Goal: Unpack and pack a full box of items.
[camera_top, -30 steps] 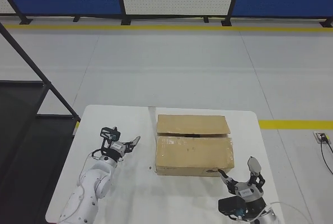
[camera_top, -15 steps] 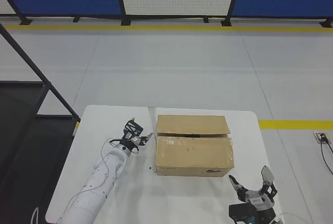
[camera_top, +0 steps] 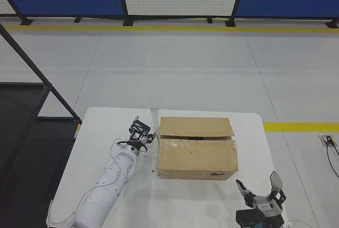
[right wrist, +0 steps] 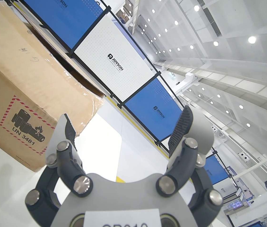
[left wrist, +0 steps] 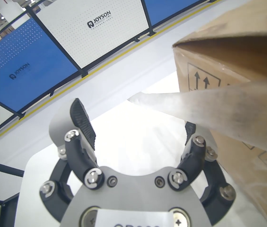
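Observation:
A brown cardboard box (camera_top: 196, 147) stands in the middle of the white table (camera_top: 112, 188), its top flaps down with a dark gap between them. My left gripper (camera_top: 141, 130) is open beside the box's far left corner. In the left wrist view the left gripper (left wrist: 133, 116) has nothing between its pads, and a loose strip of clear tape (left wrist: 194, 109) juts from the box (left wrist: 242, 72) across one finger. My right gripper (camera_top: 260, 191) stands open by the table's near right edge, apart from the box. The right wrist view shows the right gripper (right wrist: 126, 116) empty, facing the box's labelled corner (right wrist: 22, 124).
A black metal frame (camera_top: 44, 97) stands off the table's left side. Blue and white fence panels (camera_top: 180, 7) line the far floor. Bare tabletop lies left of and in front of the box.
My left gripper has moved right and away from me, up to the box's far left corner. My right gripper has drawn back from the box toward the near table edge.

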